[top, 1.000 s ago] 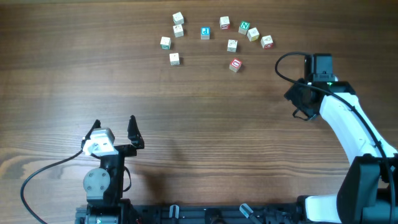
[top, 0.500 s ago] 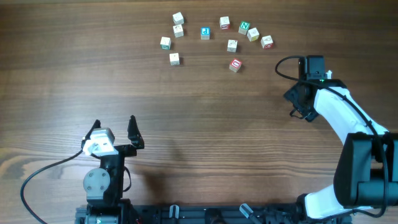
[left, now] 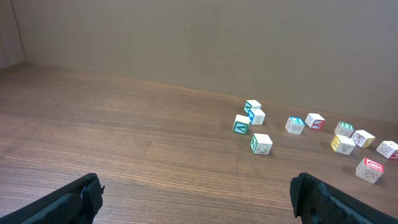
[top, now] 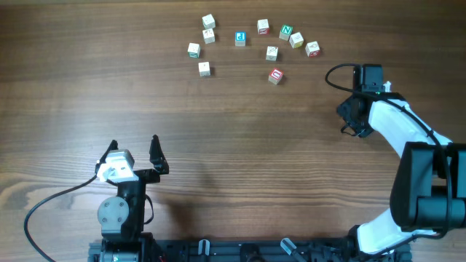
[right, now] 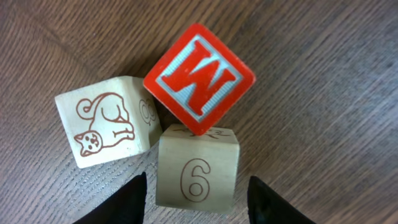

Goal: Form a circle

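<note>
**STATUS: CIRCLE NOT YET FORMED, EARLY STAGE**

**Progress.** In the overhead view the block group [top: 271,52] lies at the upper centre of the table [top: 233,145] as a loose scatter. Its upper members suggest a shallow arc, but the spacing is uneven and no lower half exists. A closed ring is not present. Three further blocks sit well apart from the group, at the right of the frame under the right arm. They are visible only in the right wrist view. As a judgement, most of the placement work is left: bring in the outliers, even the gaps and close the bottom.

**Orientation.** The scatter has its long axis left to right across the frame. The numeral block [right: 198,179] is a cube with no long axis. It sits square to the frame with its "6" upright. The cat block [right: 102,129] touches its upper left corner. The red letter block [right: 199,78] is turned corner-up and appears to rest on the table beside both.

**Grippers.** The right gripper [right: 198,186] brackets the numeral block, with the fingers apart and a thin strip of table showing on each side. The block is not pinched. The left gripper [top: 134,151] is parked at lower left, spread wide and holding nothing.
</note>
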### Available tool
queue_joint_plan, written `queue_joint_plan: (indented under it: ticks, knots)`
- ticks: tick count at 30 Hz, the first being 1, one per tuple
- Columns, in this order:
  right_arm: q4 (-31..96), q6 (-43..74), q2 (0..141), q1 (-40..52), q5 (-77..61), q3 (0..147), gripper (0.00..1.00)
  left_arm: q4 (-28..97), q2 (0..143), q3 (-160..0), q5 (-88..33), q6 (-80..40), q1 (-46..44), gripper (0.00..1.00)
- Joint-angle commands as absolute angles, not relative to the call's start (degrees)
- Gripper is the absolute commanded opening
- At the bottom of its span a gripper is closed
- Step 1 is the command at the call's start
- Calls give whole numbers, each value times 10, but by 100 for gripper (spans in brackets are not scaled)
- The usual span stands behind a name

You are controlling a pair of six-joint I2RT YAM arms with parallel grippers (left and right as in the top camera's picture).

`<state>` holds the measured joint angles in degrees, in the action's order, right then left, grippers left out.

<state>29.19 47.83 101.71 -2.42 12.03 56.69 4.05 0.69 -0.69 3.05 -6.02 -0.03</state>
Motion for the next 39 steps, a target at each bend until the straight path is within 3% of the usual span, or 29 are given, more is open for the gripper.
queue_joint_plan:
  ticks: [1, 6, 15, 23, 29, 33, 37, 38, 39]
  knots:
    - [288, 466, 1027, -25, 116, 566, 45, 40, 2, -3, 24, -47, 3, 100]
    - [288, 465, 1027, -25, 115, 567, 31, 40, 2, -3, 24, -47, 3, 100]
    - [293, 464, 1025, -25, 57, 567, 19, 40, 2, -3, 24, -47, 3, 100]
    - [340, 452, 1003, 5, -23, 574, 20, 40, 2, -3, 24, -47, 3, 100]
    - [350, 452, 982, 11, -23, 574, 36, 40, 2, -3, 24, -47, 3, 100]
    - [352, 451, 968, 11, -27, 581, 40, 40, 2, -3, 24, -47, 3, 100]
    - [349, 442, 933, 11, -17, 592, 59, 40, 2, -3, 24, -47, 3, 100]
    - [343, 432, 925, 11, -5, 592, 69, 40, 2, -3, 24, -47, 3, 100]
    - [331, 421, 918, 11, 11, 593, 70, 40, 2, -3, 24, -47, 3, 100]
